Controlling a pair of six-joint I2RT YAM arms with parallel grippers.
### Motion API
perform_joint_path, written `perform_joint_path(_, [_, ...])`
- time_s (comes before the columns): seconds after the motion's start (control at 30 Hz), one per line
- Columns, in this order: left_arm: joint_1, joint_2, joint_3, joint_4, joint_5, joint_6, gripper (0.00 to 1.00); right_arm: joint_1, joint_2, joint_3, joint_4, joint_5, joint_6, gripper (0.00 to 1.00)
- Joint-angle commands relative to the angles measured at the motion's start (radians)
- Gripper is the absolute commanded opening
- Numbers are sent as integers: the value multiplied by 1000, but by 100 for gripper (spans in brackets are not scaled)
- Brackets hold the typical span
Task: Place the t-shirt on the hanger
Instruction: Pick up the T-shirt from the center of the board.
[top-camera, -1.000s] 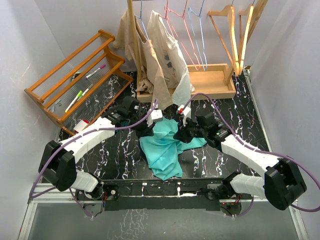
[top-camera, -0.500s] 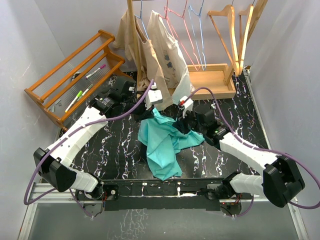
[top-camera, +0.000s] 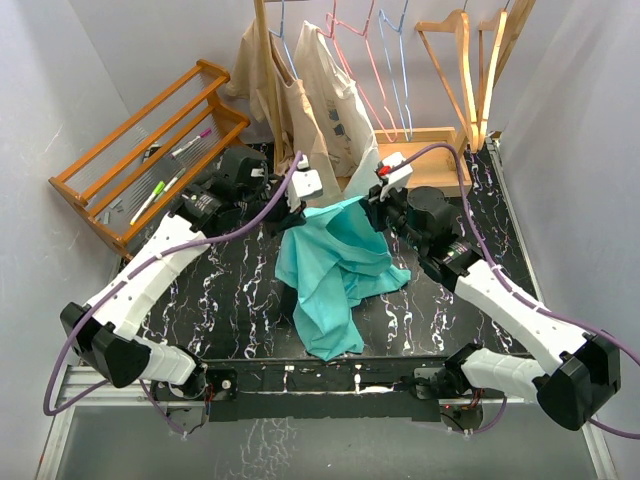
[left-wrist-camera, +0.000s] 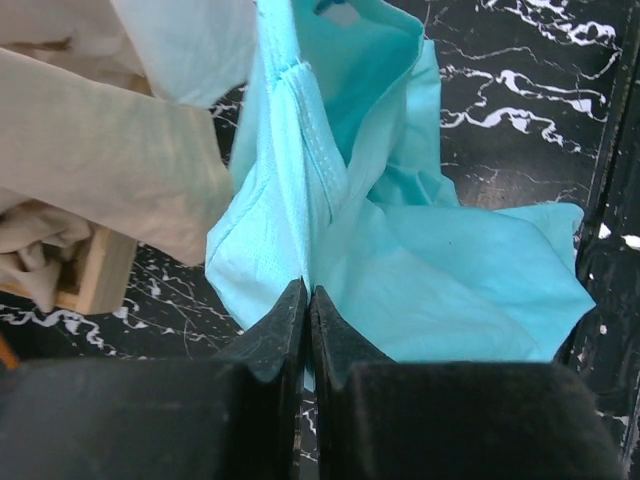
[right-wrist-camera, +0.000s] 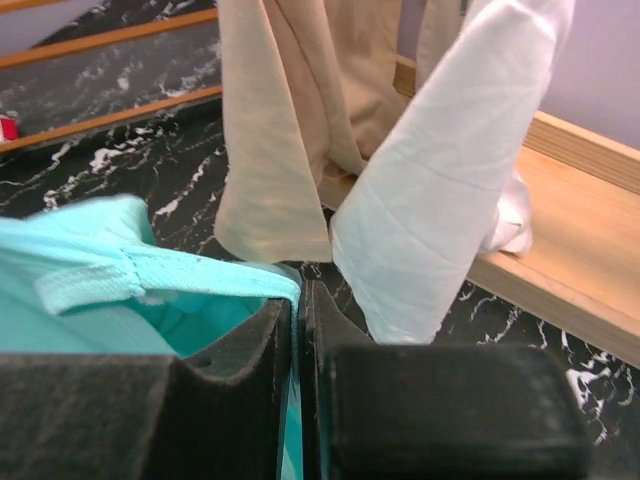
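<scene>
Black white-veined table (top-camera: 230, 300): carries everything here; both arms reach over it from the near edge.
Orange-brown wooden slatted rack (top-camera: 120, 150): one, at the far left, tilted, well apart from the cloth.
Rack contents: two marker pens on the slats, a pink-capped marker (top-camera: 192, 141) and a green-capped marker (top-camera: 150, 200); a small dark item beside them is too small to tell.
Shallow light wooden tray (top-camera: 425, 160): one, at the far middle, under the hanging clothes; the cream hems bunch into its left end.
Beige short-sleeved shirts (top-camera: 335, 100): two, hanging side by side over the tray. They hang just behind the lifted cloth, and one pale sleeve hangs close in front of the right fingers.
Teal cloth t-shirt (top-camera: 335, 265): one, mid-table in front of the tray. Its top edge is raised and stretched between the two arms; the rest drapes down, with the lower part crumpled on the table.
Light-brown wooden triangular hangers (top-camera: 447, 70): two, hanging at the far right, well apart from the t-shirt and bare.
Thin wire hangers (top-camera: 375, 70): pink and blue, hanging between the shirts and the wooden pair; count unclear.
Left gripper (left-wrist-camera: 307, 295): jaws pressed together, pinching a fold of the teal cloth.
Right gripper (right-wrist-camera: 296, 295): jaws pressed together on the teal seamed edge.
</scene>
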Motion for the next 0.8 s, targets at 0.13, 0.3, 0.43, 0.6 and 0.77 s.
perform_joint_path(0.13, [9,-13,191,-75,-55,-27,0,-17,-73,-3,-33,184,-28,8])
perform_joint_path(0.3, [9,38,267,-131,-24,-35,0,-16,-86,-19,-28,180,-19,8])
perform_joint_path(0.43, [9,47,250,-137,-18,-43,0,-16,-84,-22,-24,155,0,9])
perform_joint_path(0.6, [8,56,245,-137,-3,-82,0,-16,-77,-3,-24,156,2,8])
perform_joint_path(0.77, [9,15,150,-101,8,-124,0,-16,-75,26,-16,170,-26,8])
